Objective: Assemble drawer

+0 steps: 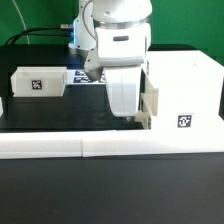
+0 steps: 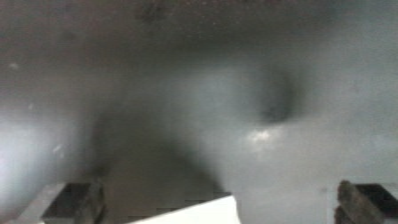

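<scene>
The tall white casing stands at the exterior view's right, with a square tag on its front. One small white tray with a tag sits on the black table at the left. A second tray sits against the casing's left side; how far it is in, I cannot tell. My gripper hangs just left of this tray, pointing down. In the wrist view my gripper is open, its dark fingers wide apart. A white corner shows between them, touching neither.
The long low white L-shaped wall runs along the front of the table. The marker board lies behind the arm, mostly hidden by it. Cables hang at the back left.
</scene>
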You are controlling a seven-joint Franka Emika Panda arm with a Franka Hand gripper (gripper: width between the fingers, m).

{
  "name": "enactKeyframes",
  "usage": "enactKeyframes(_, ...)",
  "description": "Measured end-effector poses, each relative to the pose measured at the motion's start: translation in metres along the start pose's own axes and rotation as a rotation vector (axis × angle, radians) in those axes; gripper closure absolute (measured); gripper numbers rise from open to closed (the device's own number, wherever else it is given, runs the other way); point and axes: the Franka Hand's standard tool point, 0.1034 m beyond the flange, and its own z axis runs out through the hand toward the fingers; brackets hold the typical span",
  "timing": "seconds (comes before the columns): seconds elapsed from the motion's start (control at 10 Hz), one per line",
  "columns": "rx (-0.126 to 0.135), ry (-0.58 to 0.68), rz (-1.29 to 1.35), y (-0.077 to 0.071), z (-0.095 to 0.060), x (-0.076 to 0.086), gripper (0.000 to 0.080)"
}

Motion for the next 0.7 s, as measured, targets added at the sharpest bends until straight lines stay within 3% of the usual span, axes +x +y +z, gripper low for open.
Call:
enactKeyframes(0.3, -0.026, -0.012, 0.068, -0.017, -0.01, -0.048, 0.0151)
enactKeyframes(0.7, -0.034, -0.013, 0.086, -0.022, -0.01, -0.057, 0.0151)
